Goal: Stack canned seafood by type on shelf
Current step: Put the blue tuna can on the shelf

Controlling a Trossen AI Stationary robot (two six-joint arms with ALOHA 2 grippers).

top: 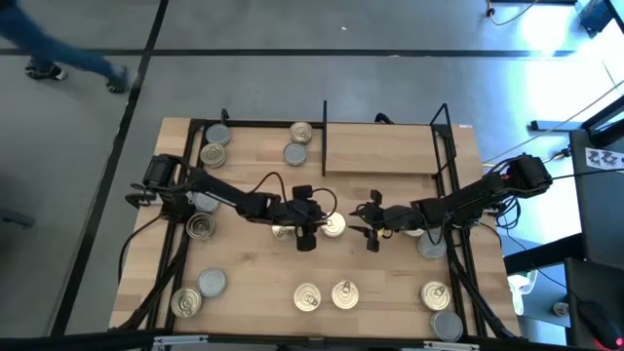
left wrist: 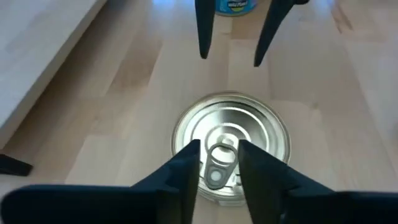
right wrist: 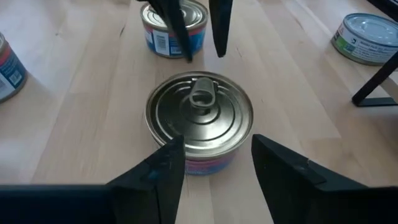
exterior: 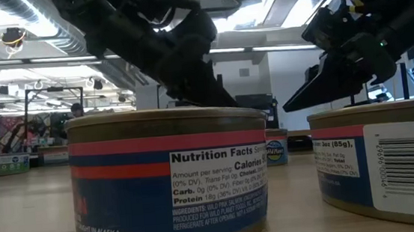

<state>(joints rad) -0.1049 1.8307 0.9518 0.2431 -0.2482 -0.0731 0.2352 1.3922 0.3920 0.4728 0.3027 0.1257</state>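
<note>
- Left gripper (left wrist: 217, 163) hovers over the middle tin's (top: 333, 225) pull tab, fingers narrowly apart: it should centre before pinching.
- Right gripper (right wrist: 214, 163) waits alongside, fingers apart, nothing held.
- Shelf (top: 380, 148) lies beyond.

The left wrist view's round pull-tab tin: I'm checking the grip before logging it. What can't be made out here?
- Left wrist view: the left gripper fingers hide the round pull-tab tin near rim; contact unclear.
- High view: the arm covers only that tin's left edge.
- Low view: the red-and-blue labelled tin blocks the table behind.
</note>
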